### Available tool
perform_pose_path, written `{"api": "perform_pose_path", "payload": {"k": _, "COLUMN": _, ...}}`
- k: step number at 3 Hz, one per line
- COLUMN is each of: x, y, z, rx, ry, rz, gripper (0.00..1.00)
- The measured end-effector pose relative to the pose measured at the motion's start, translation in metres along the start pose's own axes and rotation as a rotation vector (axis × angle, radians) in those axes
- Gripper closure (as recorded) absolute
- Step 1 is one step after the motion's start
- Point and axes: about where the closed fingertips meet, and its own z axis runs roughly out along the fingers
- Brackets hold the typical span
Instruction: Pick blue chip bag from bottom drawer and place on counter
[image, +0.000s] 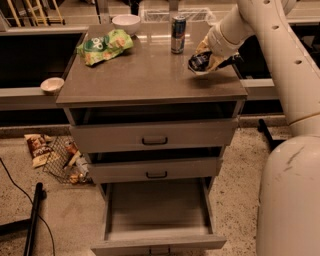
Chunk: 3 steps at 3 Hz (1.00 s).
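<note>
has the blue chip bag in the opening gripper, low over the right rear part of the counter, near a can; cannot tell whether touching the slab. shares that counter with a green bag and a white bowl at the left rear. below, the bottom drawer pulled well out.

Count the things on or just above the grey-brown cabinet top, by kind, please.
Snack bags: 2 (crumpled green and yellow bag; small dark blue foil chip bag, in the opening gripper at the right edge of the glossy counter)
White round bowl: 1
Slim metal drink can: 1
Total: 4
</note>
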Motion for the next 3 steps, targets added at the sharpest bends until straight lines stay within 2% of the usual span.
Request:
{"api": "perform_pose_path", "payload": {"k": 1, "x": 0.005, "y": 0.005, "z": -0.001, "rx": -0.025, "ry": -0.001, "rz": 0.027, "gripper": 0.04}}
{"api": "perform_pose_path", "payload": {"k": 2, "x": 0.011, "y": 0.004, "z": -0.016, "rx": -0.016, "ry": 0.019, "rz": 0.038, "gripper": 0.0}}
{"api": "perform_pose_path", "payload": {"k": 3, "x": 0.013, "y": -0.003, "z": -0.046, "rx": 0.034, "ry": 0.058, "rz": 0.028, "gripper": 0.0}}
